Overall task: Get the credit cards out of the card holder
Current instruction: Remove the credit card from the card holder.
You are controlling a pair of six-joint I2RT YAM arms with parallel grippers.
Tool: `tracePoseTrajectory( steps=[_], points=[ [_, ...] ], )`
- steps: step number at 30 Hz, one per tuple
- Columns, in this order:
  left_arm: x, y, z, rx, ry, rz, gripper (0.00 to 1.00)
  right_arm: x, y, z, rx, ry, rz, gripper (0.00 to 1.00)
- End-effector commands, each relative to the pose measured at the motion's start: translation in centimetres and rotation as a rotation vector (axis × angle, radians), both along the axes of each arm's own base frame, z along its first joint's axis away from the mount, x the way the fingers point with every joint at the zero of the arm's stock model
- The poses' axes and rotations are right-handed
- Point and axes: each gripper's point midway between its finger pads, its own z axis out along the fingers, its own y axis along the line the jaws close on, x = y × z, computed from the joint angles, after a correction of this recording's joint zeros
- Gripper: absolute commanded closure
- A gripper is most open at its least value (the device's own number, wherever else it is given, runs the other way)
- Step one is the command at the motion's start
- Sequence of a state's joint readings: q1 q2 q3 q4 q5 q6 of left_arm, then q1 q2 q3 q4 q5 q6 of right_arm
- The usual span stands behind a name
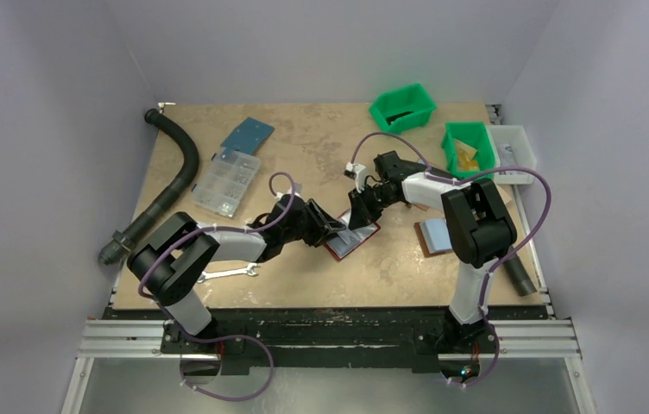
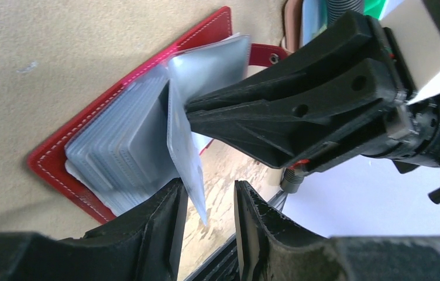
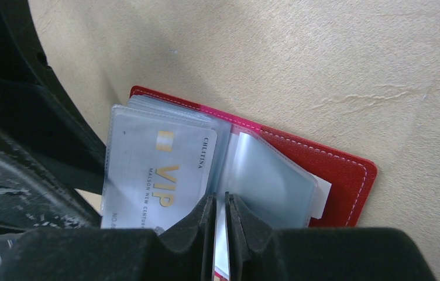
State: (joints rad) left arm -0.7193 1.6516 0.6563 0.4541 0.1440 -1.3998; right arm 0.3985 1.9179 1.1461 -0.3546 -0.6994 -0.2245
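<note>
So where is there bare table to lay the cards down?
Bare table runs along the near edge, between the wrench and the brown folder, in front of the card holder. Another patch: far middle, between the blue sheet and the far green bin. Crowded around the holder and down the right side.

Table [image 1: 304, 138]: tan, marbled top, evenly lit, filling the middle of the enclosure
Back wall [image 1: 321, 43]: plain pale lavender-grey panel rising from the table's far edge
Left wall [image 1: 36, 155]: same pale panel along the table's left side
Right wall [image 1: 614, 172]: same pale panel along the table's right side
Rail [image 1: 554, 332]: aluminium framing across the table's near edge
Light: soft, diffuse, faint shadows on the table
</note>
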Motion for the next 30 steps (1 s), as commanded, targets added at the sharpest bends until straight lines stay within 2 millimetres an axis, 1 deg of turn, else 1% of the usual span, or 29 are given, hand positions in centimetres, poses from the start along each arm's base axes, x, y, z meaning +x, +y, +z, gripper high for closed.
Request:
tracePoseTrajectory(
  steps=[1, 8, 10, 12, 16, 17, 22, 24, 27, 30],
  points=[
    [0.8, -0.3, 0.1, -0.017, -0.007, 0.001, 0.62, -1.3, 0.2, -1.0, -0.026, 0.050, 0.026, 0.80],
    [1.3, -0.9, -0.7, -0.010, -0.004, -0.013, 0.62, -1.3, 0.2, -1.0, -0.024, 0.049, 0.028, 0.79],
    [1.5, -0.9, -1.0, -0.004, -0.004, -0.011, 0.64, -1.3, 0.3, -0.9, -0.020, 0.047, 0.032, 0.79],
    [1.6, -0.8, -1.5, 0.008, -0.002, -0.011, 0.67, -1.4, 0.3, -0.9, -0.017, 0.048, 0.036, 0.78],
    [1.6, -0.2, -2.8, 0.050, 0.004, -0.006, 0.80, -1.4, 0.5, -0.3, -0.001, 0.040, 0.047, 0.77],
    [1.7, -0.1, -3.0, 0.059, 0.002, -0.006, 0.82, -1.3, 0.5, -0.1, 0.002, 0.032, 0.048, 0.77],
    [1.4, 0.5, -3.9, 0.104, -0.021, -0.027, 0.97, -0.9, 0.6, 1.6, 0.021, -0.026, 0.062, 0.75],
    [1.2, 0.7, -4.0, 0.122, -0.049, -0.049, 1.00, -0.8, 0.6, 2.5, 0.031, -0.053, 0.069, 0.74],
    [1.1, 0.9, -3.9, 0.144, -0.106, -0.085, 1.00, -0.8, 0.8, 3.7, 0.055, -0.084, 0.088, 0.71],
    [0.8, 0.7, -3.1, 0.132, -0.201, -0.138, 1.00, -1.3, 1.0, 4.8, 0.096, -0.092, 0.123, 0.69]
  ],
)
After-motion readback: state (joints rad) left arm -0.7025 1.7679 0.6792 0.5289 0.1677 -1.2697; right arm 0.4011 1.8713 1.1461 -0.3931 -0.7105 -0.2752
